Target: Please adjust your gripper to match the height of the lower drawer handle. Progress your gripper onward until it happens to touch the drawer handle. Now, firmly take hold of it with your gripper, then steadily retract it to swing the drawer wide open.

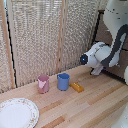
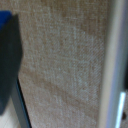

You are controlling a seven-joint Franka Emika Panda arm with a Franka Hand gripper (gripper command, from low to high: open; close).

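On the wooden table stand a pink cup and, just beside it, a blue cup, both upright, their contents not visible; an orange block lies near the blue cup, and a floral-rimmed plate sits bare at the exterior view's left. The gripper hangs above the table before a woven screen, its jaws mostly open. The drawer and its lower handle cannot be made out in either view.
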